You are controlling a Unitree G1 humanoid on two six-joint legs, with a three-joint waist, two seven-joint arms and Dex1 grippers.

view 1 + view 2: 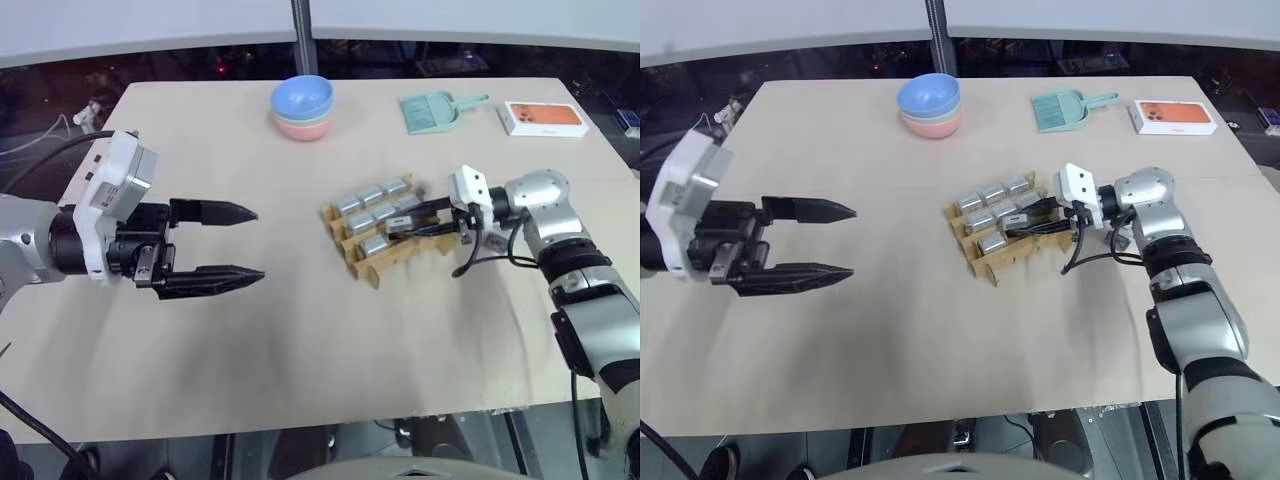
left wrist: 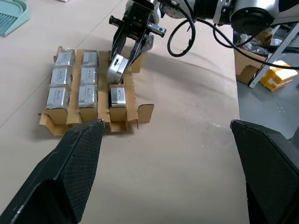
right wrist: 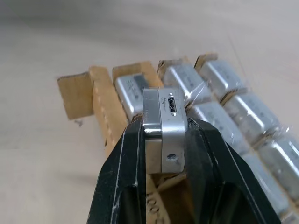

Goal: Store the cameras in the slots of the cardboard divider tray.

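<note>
The cardboard divider tray (image 1: 366, 268) lies right of the table's middle, with several silver-grey cameras (image 1: 372, 218) lying in its slots. Two rows look full, and the third holds one camera (image 2: 117, 95). My right gripper (image 1: 396, 228) reaches over that third row from the right, shut on another camera (image 3: 163, 126) that tilts just above the cardboard (image 3: 74, 93). Over the left side of the table, well away from the tray, my left gripper (image 1: 258, 243) hangs open. It points toward the tray, with nothing between its fingers (image 2: 70, 177).
Stacked pastel bowls (image 1: 302, 107) stand at the back centre. A teal dustpan (image 1: 435, 110) and a white-and-orange flat box (image 1: 543, 118) lie at the back right. Bare tabletop stretches between my left gripper and the tray. The table's right edge runs close to my right arm.
</note>
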